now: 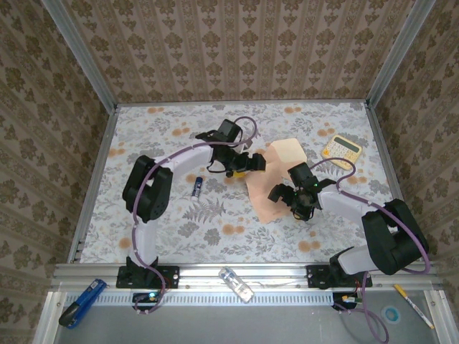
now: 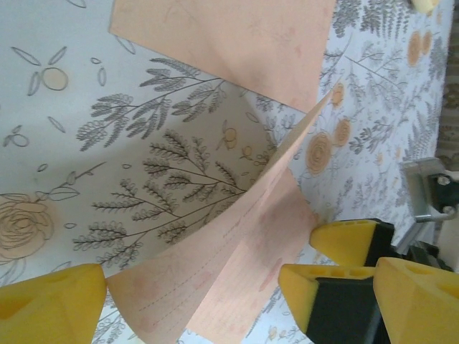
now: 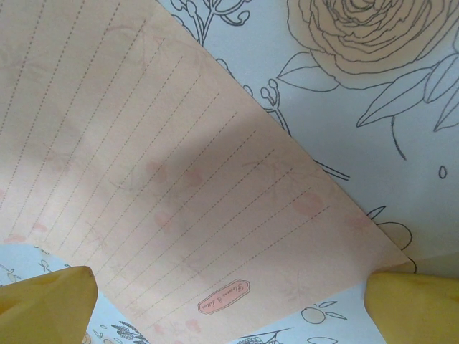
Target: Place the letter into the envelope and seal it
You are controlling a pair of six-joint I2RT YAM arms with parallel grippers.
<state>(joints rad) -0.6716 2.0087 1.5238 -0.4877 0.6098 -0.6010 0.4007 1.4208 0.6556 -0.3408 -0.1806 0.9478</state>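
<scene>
The left end effector (image 1: 246, 163) hovers low with its fingers apart, straddling a raised, curling edge of the letter (image 1: 259, 201) without clamping it. The letter itself, a peach sheet ruled with dotted lines, lies mostly flat on the flowered bench (image 1: 179, 229). Just beyond it lies the flat, paler sheet I take for the envelope (image 1: 290, 152); no flap can be made out, and nothing is inside it yet. The right end effector (image 1: 287, 195) hangs over the letter's near end, fingers also wide apart. The step in hand looks like getting a first hold on the letter. Next, one pair of fingers must close gently on that lifted edge without creasing it, while the other steadies or opens the envelope.
</scene>
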